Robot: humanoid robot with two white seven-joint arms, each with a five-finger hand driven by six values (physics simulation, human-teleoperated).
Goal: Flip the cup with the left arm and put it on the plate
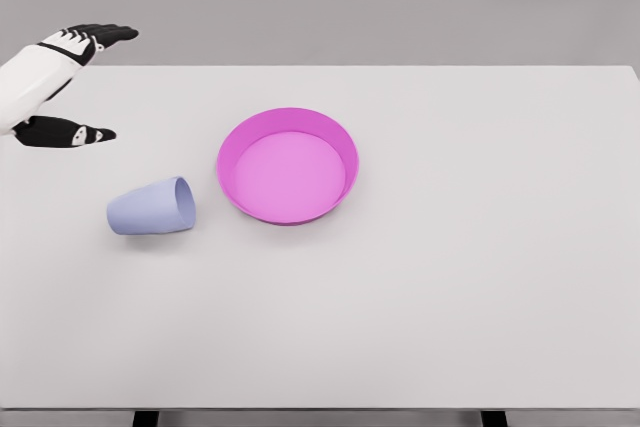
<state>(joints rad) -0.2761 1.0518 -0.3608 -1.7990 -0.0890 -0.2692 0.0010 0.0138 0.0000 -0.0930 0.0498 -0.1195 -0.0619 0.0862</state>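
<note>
A pale blue cup (150, 208) lies on its side on the white table, its open mouth facing right toward the plate. The magenta plate (288, 164), a shallow round dish with a raised rim, sits just right of the cup near the table's middle and holds nothing. My left hand (85, 82) hovers at the upper left, above and behind the cup and well apart from it. Its fingers (105, 35) stretch straight out to the right with the thumb (80, 133) spread below, holding nothing. The right arm is out of view.
The white table (480, 277) spans nearly the whole view, with its far edge at the top and its front edge near the bottom. A plain grey wall stands behind it.
</note>
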